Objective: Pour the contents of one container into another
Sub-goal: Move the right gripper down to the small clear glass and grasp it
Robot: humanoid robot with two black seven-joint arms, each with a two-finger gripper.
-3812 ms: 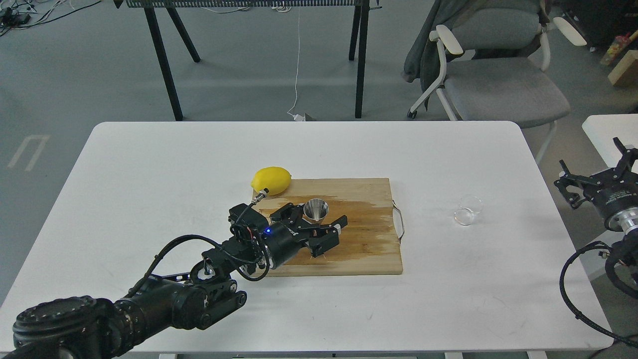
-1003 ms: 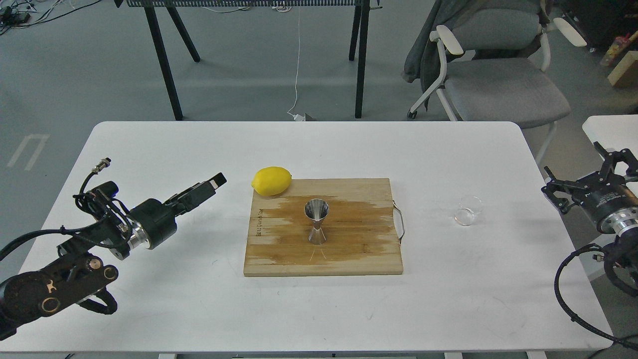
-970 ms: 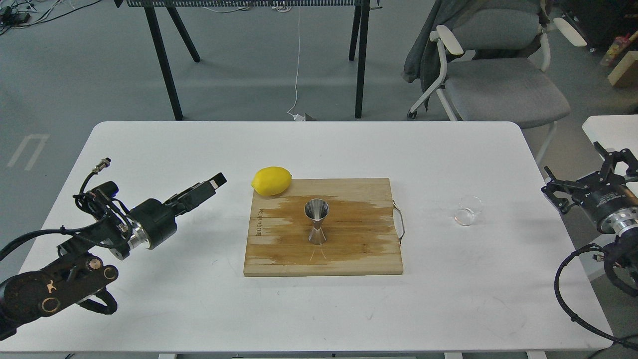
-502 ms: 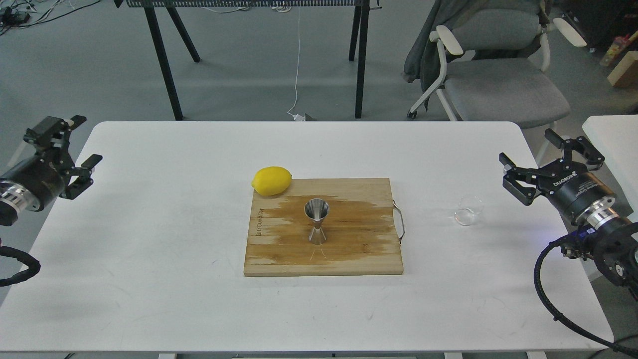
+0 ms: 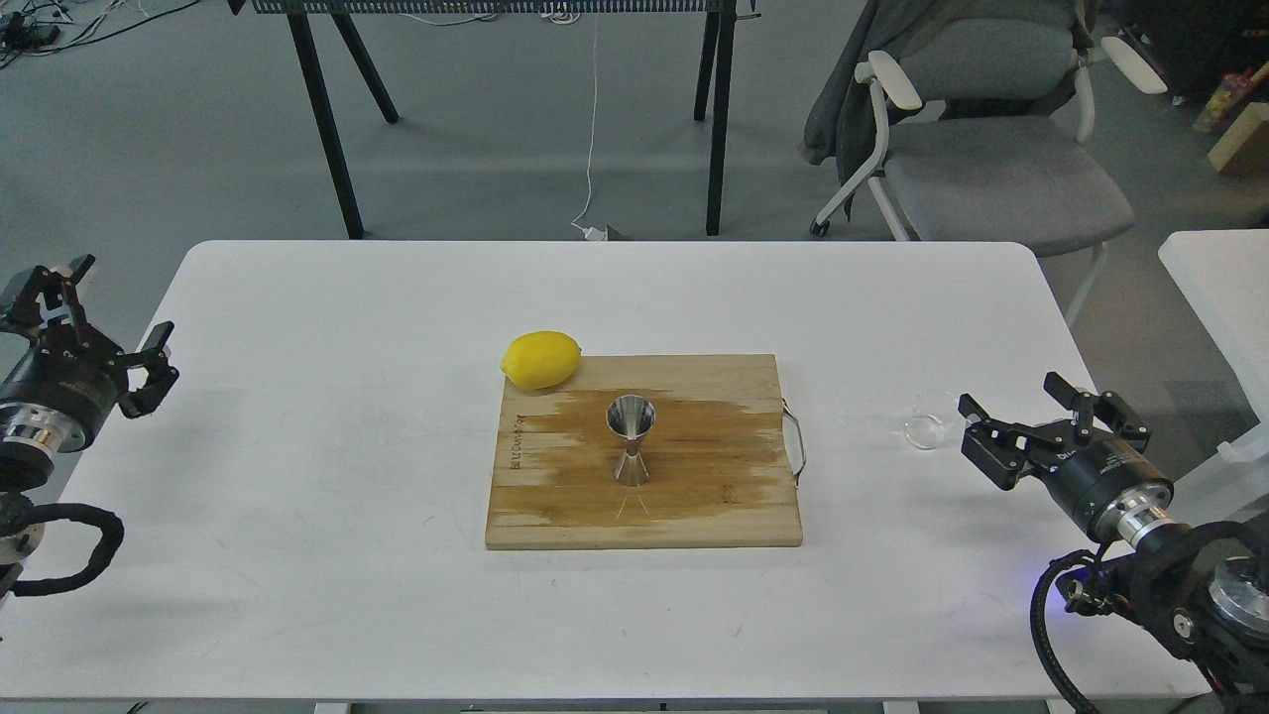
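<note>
The glass cup (image 5: 933, 417) stands upright on the white desk (image 5: 327, 297) at the right of the frame, well apart from the metal jigger (image 5: 630, 439), which stands upright at the middle of the wooden board (image 5: 714, 496). A lemon (image 5: 540, 359) touches the board's upper left corner. The right pincer (image 5: 1026, 426) hovers just beside the cup, released, fingers spread and holding nothing. The left pincer (image 5: 84, 322) hangs off the desk's left edge, also released and empty. To grasp well, the right pincer should straddle the cup at mid-height and squeeze gently, since thin glass may slip or tip, then lift level before carrying it over the jigger's narrow mouth.
</note>
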